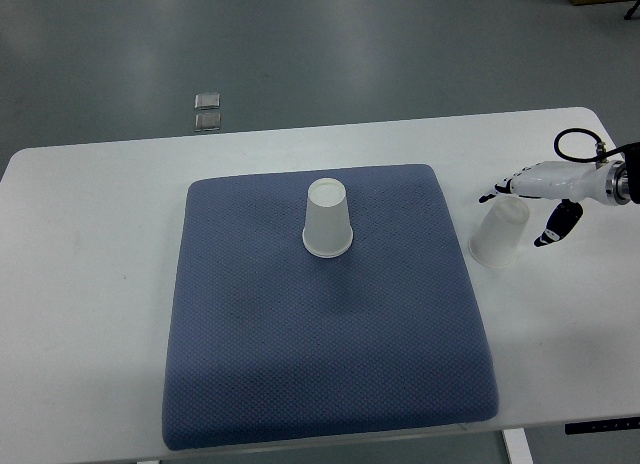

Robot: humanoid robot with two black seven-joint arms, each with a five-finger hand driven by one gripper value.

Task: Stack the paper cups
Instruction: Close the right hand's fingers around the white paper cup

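Note:
A white paper cup [328, 219] stands upside down on the blue mat [320, 344], near its far middle. A second white paper cup [500, 234] stands upside down on the white table, just right of the mat. My right hand [528, 209] comes in from the right edge and hovers at this second cup, fingers spread around its top, thumb on the near right side. It does not clasp the cup. The left arm is out of view.
The white table [80, 284] carries the mat, its right edge close to my hand. A black cable [578, 144] loops above my right wrist. Two small square objects [208, 112] lie on the grey floor beyond the table.

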